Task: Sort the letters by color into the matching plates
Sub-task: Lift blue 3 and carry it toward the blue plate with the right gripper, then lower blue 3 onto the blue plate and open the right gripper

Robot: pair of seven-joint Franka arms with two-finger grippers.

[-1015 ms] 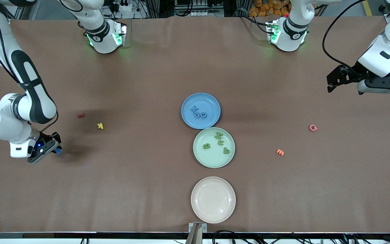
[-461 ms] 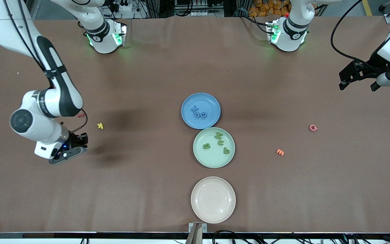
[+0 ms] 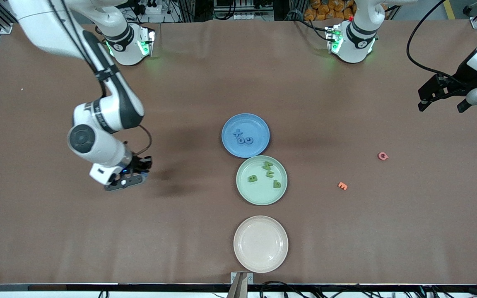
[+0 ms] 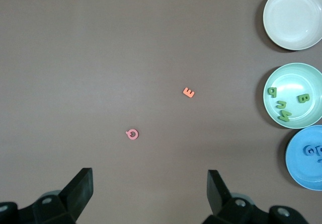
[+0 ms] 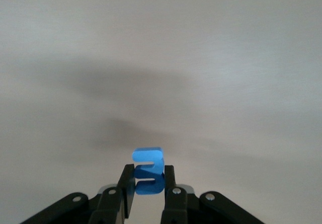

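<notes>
Right gripper (image 3: 139, 169), frame left: clamps blue letter (image 5: 148, 177), carry step; next needs blue plate (image 3: 245, 135); left gripper (image 4: 151, 194) waits, wide

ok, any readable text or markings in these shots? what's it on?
"E": small orange flat letter piece on the brown table.
"B": green letter piece in the pale mint green round plate.
"X": blue letter piece in the medium blue round plate.
Unclear: the remaining letter pieces, including the blue piece in the right gripper. No labels or brands readable.
</notes>
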